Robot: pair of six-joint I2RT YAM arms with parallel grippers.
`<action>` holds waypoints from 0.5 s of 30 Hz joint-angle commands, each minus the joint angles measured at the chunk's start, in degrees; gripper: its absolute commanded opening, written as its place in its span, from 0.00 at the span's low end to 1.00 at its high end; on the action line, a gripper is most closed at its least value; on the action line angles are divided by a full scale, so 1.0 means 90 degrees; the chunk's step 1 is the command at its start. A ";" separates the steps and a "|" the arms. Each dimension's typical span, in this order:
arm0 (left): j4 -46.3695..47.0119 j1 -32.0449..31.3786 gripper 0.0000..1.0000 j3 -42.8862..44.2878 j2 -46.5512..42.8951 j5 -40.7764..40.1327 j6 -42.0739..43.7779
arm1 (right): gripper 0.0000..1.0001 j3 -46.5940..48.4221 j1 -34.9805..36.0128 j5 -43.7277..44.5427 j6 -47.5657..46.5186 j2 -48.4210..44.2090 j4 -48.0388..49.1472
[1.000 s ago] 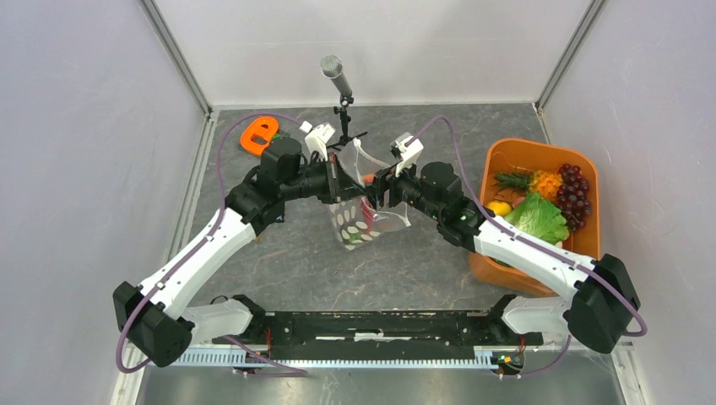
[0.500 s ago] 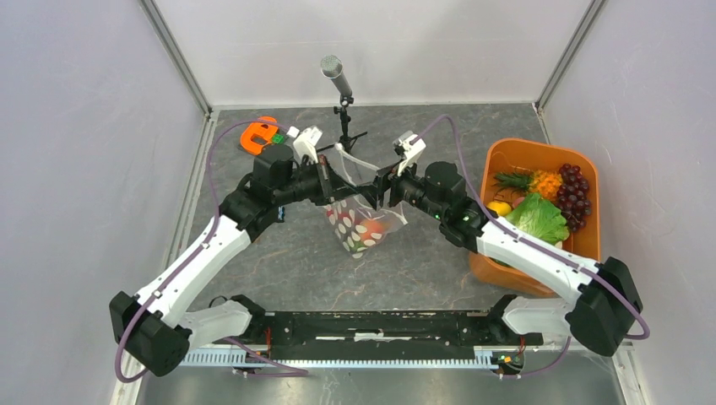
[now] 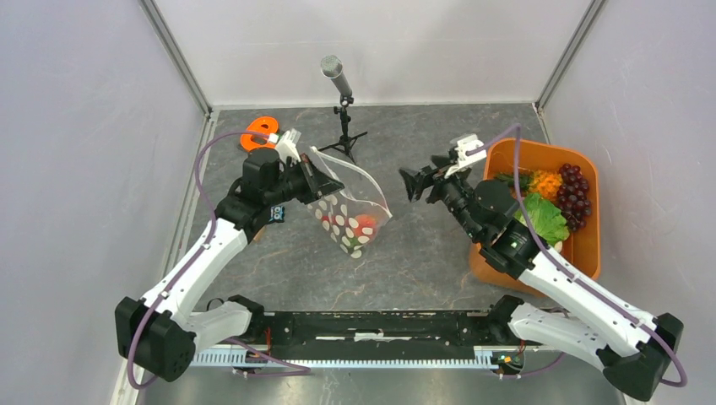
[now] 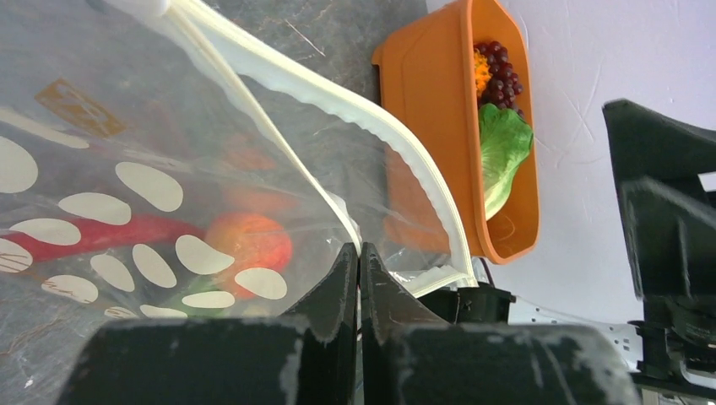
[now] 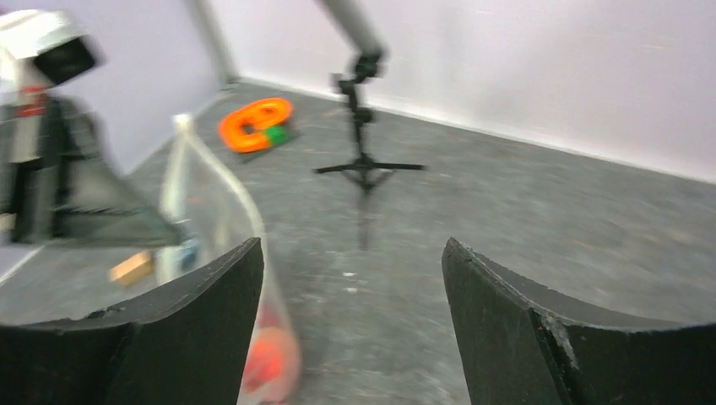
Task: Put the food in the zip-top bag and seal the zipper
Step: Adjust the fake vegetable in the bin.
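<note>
The grey table point(image 3: 422, 253) fills the middle of the top view, and the orange tub point(image 3: 588, 253) sits at its right edge. The tub holds the lettuce point(image 3: 540, 218), the grape bunch point(image 3: 574, 194) and the pineapple point(image 3: 545, 181), so most of the food is not yet bagged.

Left of centre, the zip-top bag point(image 3: 350, 207) hangs from the left gripper point(image 3: 317, 177) with its lower end on or just above the table. A round red piece point(image 4: 249, 240) and a long red one lie near its bottom, at the lower left of the left wrist view.

The zipper point(image 4: 380, 135) runs as two pale strips that bow apart, so the mouth gapes and is unsealed. The left gripper's jaws are pressed together on the middle of one strip.

The right gripper point(image 3: 414, 181) hangs right of centre, between bag and tub and well apart from the bag. Its jaws are spread wide and hold nothing.

By these signs the loading step is in hand, not the sealing. The next move would call for the right gripper to turn to the tub at the right edge and take a piece. The left gripper would need to hold the mouth open and steady, since the thin film will sag if the grip slackens.
</note>
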 commanded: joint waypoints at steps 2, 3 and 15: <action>0.0388 0.0016 0.02 0.0178 0.0082 0.0487 -0.0126 | 0.82 0.0111 -0.0096 0.3212 -0.0227 -0.0149 -0.1332; 0.0373 0.0015 0.02 0.0192 0.0081 0.0482 -0.0090 | 0.82 0.0130 -0.0180 0.3525 -0.0213 -0.0140 -0.1521; 0.0138 0.0016 0.02 0.0366 0.0087 0.0530 0.0152 | 0.92 0.0238 -0.2286 0.4149 0.1074 -0.0636 -0.4006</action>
